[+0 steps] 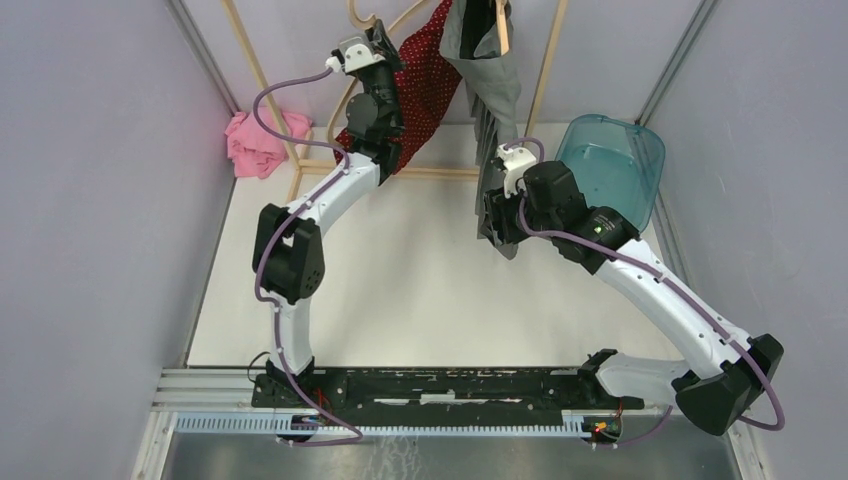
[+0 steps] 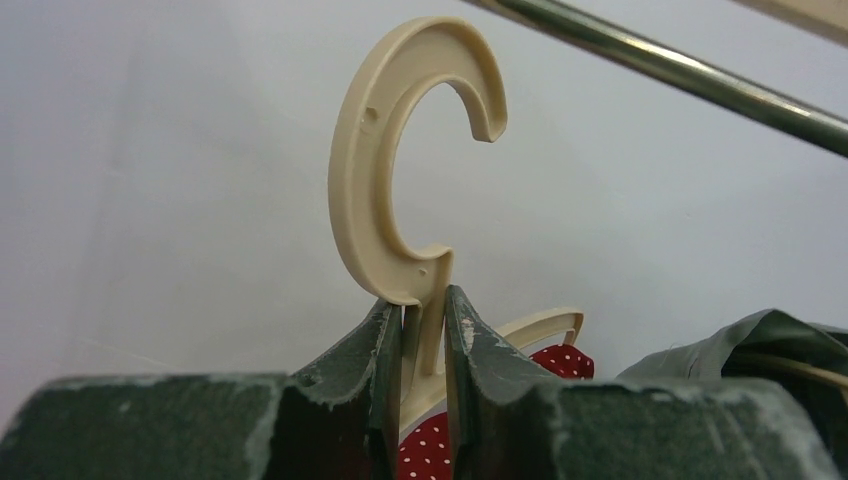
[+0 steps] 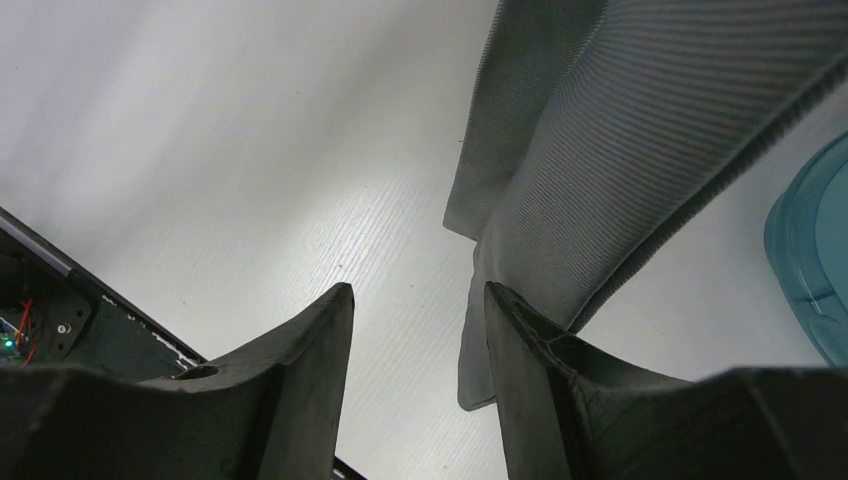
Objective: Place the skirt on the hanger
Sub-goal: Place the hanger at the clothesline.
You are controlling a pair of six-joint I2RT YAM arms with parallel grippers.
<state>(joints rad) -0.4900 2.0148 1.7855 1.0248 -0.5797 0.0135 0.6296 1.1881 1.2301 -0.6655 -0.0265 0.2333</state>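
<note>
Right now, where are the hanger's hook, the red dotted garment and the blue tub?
hanger's hook (image 2: 352,200): left wrist view, its curved back.
red dotted garment (image 1: 425,80): top external view, mid cloth.
blue tub (image 1: 612,165): top external view, inner wall.

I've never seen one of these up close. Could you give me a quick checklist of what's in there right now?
Surface: white table, no stains seen.
Job's things: beige hanger, hook not on the metal rail; red dotted skirt draped on it.
Clutter: pink cloth, teal bin, grey garment hanging on the wooden rack.
Grippers: left gripper shut on the hanger's neck; right gripper open, beside the grey garment.
Cables: purple cables along both arms.
Surroundings: grey walls.
</note>
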